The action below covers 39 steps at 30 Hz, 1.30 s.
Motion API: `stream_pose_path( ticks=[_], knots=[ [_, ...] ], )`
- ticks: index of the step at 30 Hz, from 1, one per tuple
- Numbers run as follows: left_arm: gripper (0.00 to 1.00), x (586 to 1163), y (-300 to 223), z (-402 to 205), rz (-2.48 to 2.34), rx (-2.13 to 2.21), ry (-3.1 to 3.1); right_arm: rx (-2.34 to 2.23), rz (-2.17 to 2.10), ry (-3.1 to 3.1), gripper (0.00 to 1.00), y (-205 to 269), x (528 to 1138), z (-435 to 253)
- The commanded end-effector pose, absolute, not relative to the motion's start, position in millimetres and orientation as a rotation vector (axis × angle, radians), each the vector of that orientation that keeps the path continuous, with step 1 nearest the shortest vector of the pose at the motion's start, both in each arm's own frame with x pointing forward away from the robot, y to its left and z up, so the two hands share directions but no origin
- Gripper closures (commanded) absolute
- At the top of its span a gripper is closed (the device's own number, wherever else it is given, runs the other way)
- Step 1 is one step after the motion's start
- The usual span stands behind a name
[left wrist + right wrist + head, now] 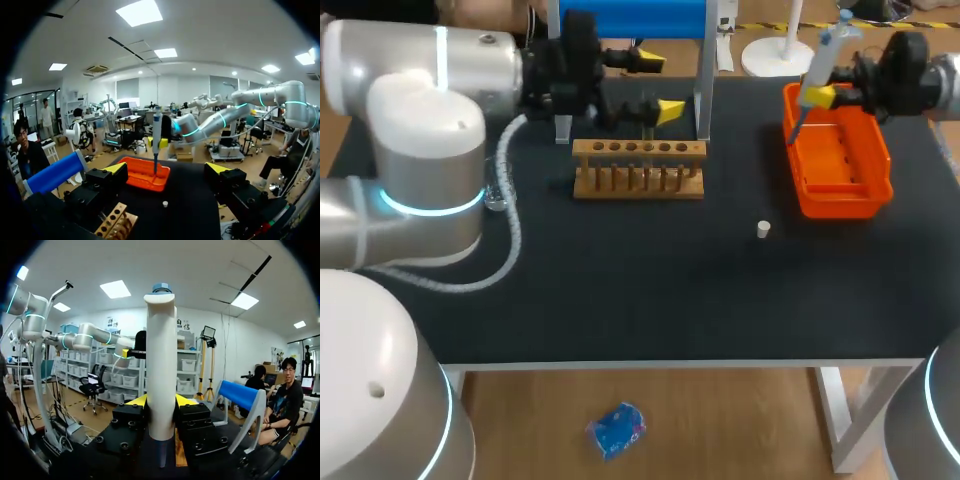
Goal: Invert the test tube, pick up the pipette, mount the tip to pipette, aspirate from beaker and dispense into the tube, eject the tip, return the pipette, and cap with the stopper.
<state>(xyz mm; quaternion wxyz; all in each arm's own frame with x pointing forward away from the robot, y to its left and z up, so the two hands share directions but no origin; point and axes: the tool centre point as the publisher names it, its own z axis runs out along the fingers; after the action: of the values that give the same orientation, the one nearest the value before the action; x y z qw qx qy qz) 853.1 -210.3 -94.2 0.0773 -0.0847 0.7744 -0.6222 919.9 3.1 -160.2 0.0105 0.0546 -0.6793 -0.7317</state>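
My right gripper is shut on the white pipette, which it holds upright over the far end of the orange tray. In the right wrist view the pipette body stands between the yellow fingertips. The pipette's thin lower end points down into the tray. My left gripper is open and holds nothing, behind the wooden tube rack. A small white stopper lies on the black table. I can make out a clear test tube in the rack.
A blue roll on a metal stand rises at the table's back edge, just behind my left gripper. A small clear glass vessel stands left of the rack, beside a white hose.
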Motion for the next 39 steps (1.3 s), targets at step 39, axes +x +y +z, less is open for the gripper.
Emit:
stream_pose_path(
  ticks=[39],
  knots=[
    [0.0,832,-151,-124,-1.9,-0.306,2.182,0.391,-2.099,-1.936,1.0,142,861,-203]
  ],
)
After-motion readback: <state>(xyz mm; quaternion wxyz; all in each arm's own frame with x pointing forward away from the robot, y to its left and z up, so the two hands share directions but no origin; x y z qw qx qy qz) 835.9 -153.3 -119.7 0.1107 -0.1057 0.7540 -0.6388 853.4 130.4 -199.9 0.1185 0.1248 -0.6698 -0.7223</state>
